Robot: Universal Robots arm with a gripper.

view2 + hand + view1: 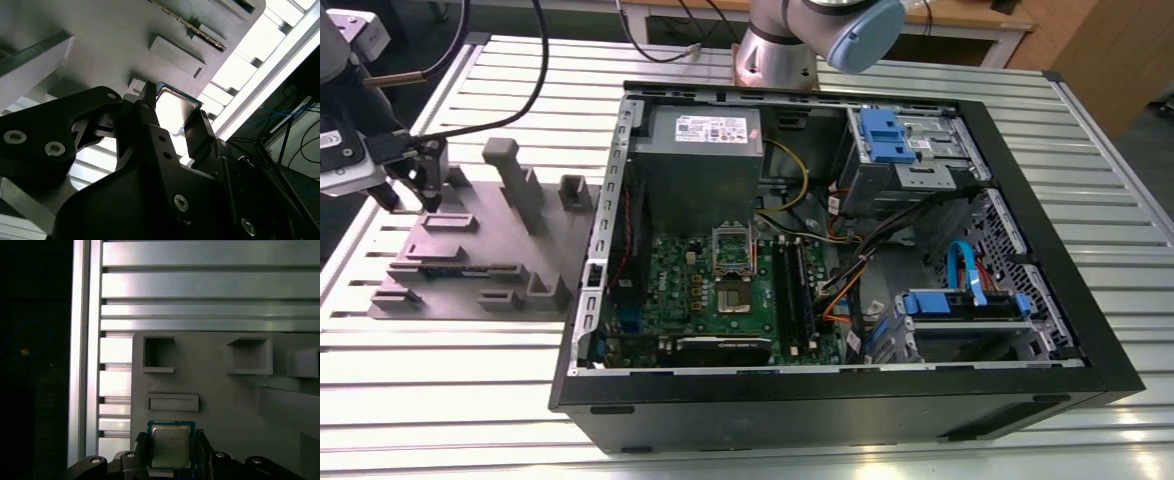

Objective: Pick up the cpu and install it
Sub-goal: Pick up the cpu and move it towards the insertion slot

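The cpu (171, 444) is a small square chip with a silvery top and a thin green edge. It sits between my gripper's (171, 449) two black fingers, which press on its opposite sides. The second wrist view has the cpu (176, 107) bright between the fingertips (148, 102), just over the grey fixture block (115, 45). In the exterior view my gripper (411, 200) hangs over the far left part of the grey fixture (467, 255). The green motherboard (720, 300) lies inside the open computer case, with its silver socket frame (731, 262) at the middle.
The black computer case (854, 400) lies open on the slatted aluminium table (454, 350), to the exterior view's right of the fixture. Grey posts (514, 180) rise from the fixture close to my gripper. The arm's base (781, 55) stands behind the case. Cables and blue drive brackets (887, 135) crowd the case.
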